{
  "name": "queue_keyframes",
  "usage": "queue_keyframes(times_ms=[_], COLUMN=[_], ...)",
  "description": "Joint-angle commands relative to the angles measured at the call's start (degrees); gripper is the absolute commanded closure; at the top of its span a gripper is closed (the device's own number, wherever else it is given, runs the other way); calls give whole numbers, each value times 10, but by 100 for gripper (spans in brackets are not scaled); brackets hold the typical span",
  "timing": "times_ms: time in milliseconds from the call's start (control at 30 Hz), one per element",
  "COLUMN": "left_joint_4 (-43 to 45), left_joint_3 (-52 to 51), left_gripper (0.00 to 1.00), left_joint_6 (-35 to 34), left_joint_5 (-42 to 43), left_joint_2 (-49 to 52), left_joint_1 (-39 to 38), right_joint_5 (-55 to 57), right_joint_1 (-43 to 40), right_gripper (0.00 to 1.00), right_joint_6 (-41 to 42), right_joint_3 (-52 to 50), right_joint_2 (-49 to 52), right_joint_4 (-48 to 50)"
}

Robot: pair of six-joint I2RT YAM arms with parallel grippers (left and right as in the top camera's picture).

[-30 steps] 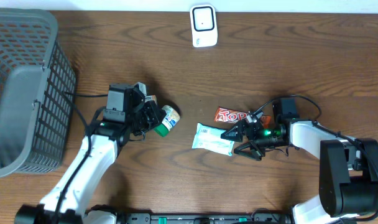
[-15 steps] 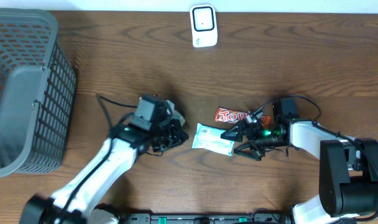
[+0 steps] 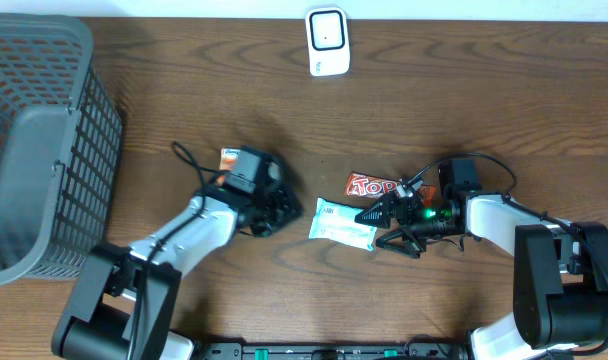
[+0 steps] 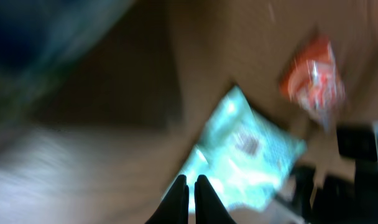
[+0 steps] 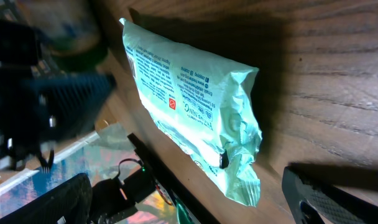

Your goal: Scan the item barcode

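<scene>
low down, left tool (image 4: 191, 182) pinched, right tool (image 3: 370, 228) spread

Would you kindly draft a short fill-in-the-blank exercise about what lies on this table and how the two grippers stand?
1. The pale green plastic packet lies between the two ___.
2. The right gripper has open jaws, whereas the left gripper has its jaws ___.
3. The grey mesh plastic basket stands at the ___ edge of the brown wooden table, by the robot's own sides.

Missing words: grippers; shut; left
</scene>
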Motion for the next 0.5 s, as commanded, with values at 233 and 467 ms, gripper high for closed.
queue_keyframes(times_ms=[233,467], left_joint_4=[-16,-14], left_joint_3=[-15,-11], left_gripper=[93,93], left_joint_6=[99,115], left_joint_5=[-64,35], left_joint_2=[24,-31], left_joint_1=[156,107], right_joint_5=[231,229], right_joint_1=[7,7], right_gripper=[1,1], right_joint_6=[-11,-10], right_joint_3=[-38,-38], right_joint_2=[49,49], right_joint_4=[-1,3])
